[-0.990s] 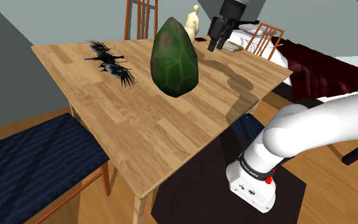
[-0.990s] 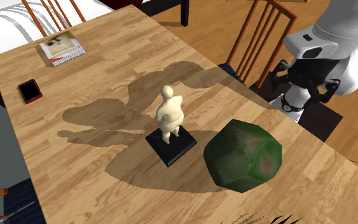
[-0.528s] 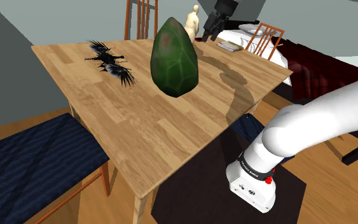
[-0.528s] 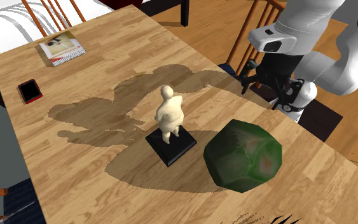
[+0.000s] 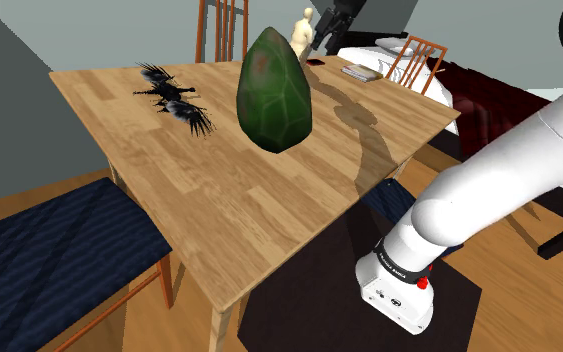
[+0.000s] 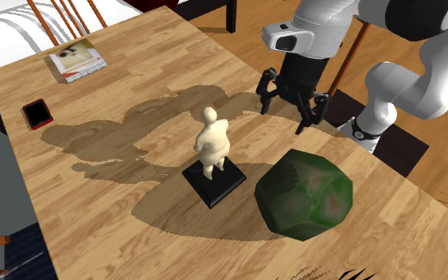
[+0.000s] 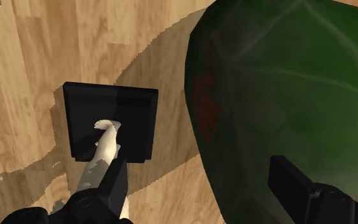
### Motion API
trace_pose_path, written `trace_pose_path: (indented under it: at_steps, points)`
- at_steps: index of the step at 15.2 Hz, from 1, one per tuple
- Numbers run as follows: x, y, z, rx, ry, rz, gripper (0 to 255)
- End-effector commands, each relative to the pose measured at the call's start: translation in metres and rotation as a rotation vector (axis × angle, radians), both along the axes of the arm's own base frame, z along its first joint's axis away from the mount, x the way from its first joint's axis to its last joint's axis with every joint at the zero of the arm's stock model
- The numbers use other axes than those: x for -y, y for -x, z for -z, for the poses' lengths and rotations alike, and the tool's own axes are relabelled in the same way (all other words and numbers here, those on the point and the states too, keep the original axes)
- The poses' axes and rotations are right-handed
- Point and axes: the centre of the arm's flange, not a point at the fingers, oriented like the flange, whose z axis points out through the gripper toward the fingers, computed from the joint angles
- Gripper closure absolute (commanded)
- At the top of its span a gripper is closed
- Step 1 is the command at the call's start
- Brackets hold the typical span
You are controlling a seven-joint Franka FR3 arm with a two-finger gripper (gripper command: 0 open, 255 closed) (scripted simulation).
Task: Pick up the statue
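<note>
Two fingers (image 7: 116,181) spread wide and pinching nothing, above the statue (image 6: 212,143) and the green egg (image 6: 303,193).
I see the white arm (image 6: 325,20) arched high over the bench (image 6: 118,87), wrist turned straight down. In the wrist view one finger hangs over the statue, the other over the egg. The pale statue stands just beside the egg, apart from it, on a black square base (image 6: 214,184). Its long axis is upright, head up toward my fingers. I cannot tell which way the figure faces.
</note>
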Motion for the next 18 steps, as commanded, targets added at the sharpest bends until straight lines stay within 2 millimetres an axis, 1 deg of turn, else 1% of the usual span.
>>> trace_pose_path:
  at_steps: [1,9,16,18]
  points:
    - [0.018,-0.017,-0.002,0.03,-0.003,0.007,0]
    - [0.086,-0.073,-0.016,0.144,-0.019,0.036,0]
    - [0.086,-0.073,0.021,0.144,-0.019,0.036,0]
    - [0.086,-0.073,0.024,0.144,-0.019,0.036,0]
